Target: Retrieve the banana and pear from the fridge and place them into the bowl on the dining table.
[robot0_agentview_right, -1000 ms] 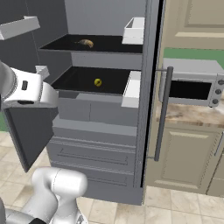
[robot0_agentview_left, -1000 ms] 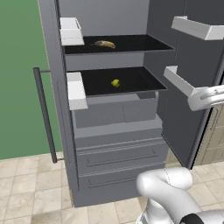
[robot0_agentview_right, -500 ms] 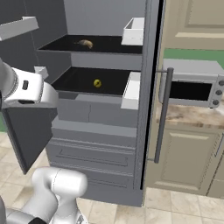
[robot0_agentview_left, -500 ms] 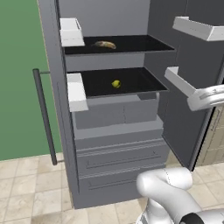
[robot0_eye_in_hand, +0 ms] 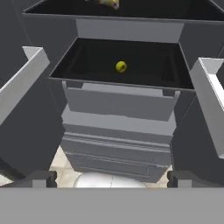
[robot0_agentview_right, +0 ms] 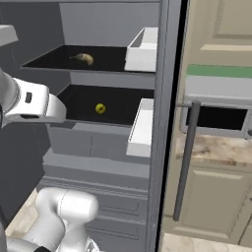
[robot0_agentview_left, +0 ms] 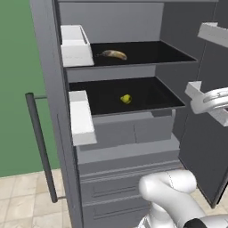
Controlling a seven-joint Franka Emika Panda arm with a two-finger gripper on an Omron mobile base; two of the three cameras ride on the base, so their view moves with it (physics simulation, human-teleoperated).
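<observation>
You're at the reach-in step: jaws fully open and empty, fridge (robot0_agentview_left: 53,89) open, so drive forward toward the pear (robot0_eye_in_hand: 121,66), banana (robot0_agentview_left: 113,54) above it.

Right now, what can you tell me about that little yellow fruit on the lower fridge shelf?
The pear is a small, rounded, yellow-green fruit with a smooth, slightly shaded skin. It sits alone near the middle of the lower black shelf inside the open fridge, resting on the shelf surface and touching nothing else. The banana lies on the shelf above it. A dark spot can be made out on it.
</observation>
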